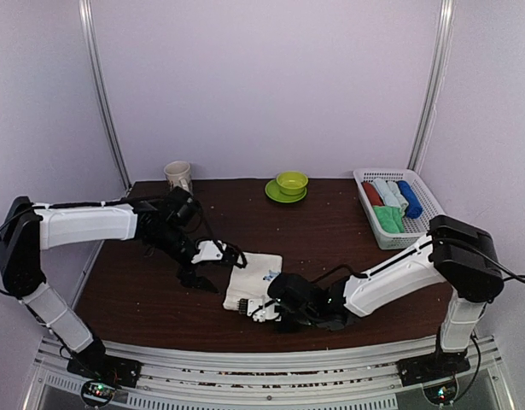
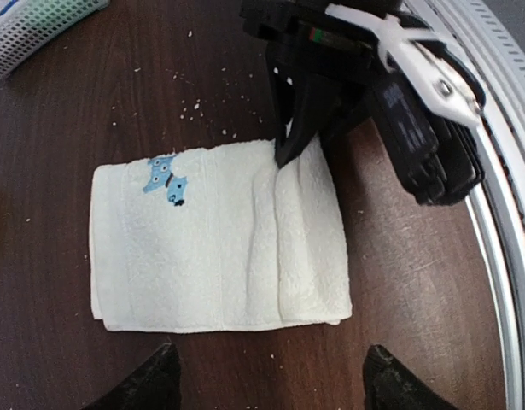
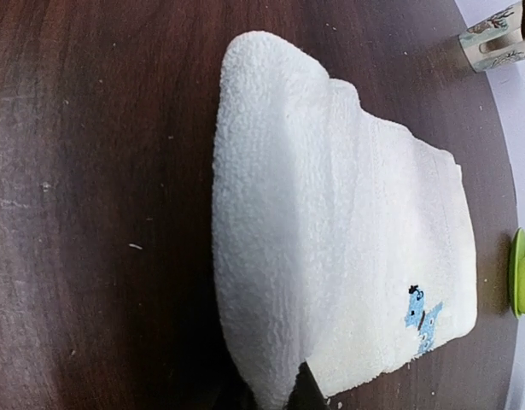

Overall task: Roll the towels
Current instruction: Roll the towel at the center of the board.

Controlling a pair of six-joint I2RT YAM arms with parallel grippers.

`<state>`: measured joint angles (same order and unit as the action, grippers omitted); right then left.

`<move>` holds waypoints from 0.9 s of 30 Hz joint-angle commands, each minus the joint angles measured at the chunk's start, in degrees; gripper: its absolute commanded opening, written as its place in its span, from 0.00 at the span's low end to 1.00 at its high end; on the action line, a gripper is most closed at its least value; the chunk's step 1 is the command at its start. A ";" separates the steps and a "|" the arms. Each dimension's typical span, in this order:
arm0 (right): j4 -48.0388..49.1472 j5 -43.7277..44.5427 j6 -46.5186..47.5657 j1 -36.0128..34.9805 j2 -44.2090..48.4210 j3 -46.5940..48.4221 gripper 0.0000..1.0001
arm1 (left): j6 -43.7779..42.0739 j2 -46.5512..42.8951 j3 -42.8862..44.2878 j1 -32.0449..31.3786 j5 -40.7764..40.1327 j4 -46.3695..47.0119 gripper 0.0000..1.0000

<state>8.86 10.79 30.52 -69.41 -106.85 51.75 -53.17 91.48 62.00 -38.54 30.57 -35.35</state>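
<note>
Left wrist: right fingers (image 2: 298, 128) apparently on towel (image 2: 211, 248) edge

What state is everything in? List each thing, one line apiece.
cream towel: folded flat, one end humped.
right gripper: shut on cream towel's edge.
left gripper: open, empty.
green towel: unrolled, bunched in basket.
red roll, pale blue roll, dark blue roll: rolled, in basket.
mug: upright.
green bowl: upright on saucer.

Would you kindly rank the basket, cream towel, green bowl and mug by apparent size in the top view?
1. basket
2. cream towel
3. green bowl and mug, which look about alike
</note>
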 commanded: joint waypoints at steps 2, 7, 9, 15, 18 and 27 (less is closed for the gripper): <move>-9.66 -13.89 -7.87 4.29 0.49 3.90 0.00 | 0.73 -9.41 -14.33 0.61 -5.40 24.49 0.75; -16.30 -24.66 -12.46 8.94 -1.78 8.51 0.00 | -3.13 -14.90 -24.04 0.61 -6.57 33.58 0.72; -19.53 -28.62 -13.37 10.22 -3.41 10.91 0.00 | -5.37 -16.22 -26.79 0.64 -6.83 36.12 0.69; -29.74 -40.24 -15.35 13.21 -9.72 19.39 0.00 | -9.06 -18.63 -33.27 -0.67 -9.61 43.90 0.61; -33.44 -44.50 -16.23 14.71 -12.31 22.65 0.00 | -9.86 -18.93 -35.82 -2.63 -13.12 47.98 0.55; -39.65 -54.25 -20.26 18.81 -17.39 26.91 0.01 | -15.41 -16.50 -42.19 -8.39 -21.43 60.71 0.54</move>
<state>-20.53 -37.76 12.82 -51.66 -119.63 77.97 -64.99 73.25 21.23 -44.80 14.06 15.59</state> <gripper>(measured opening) 0.080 0.543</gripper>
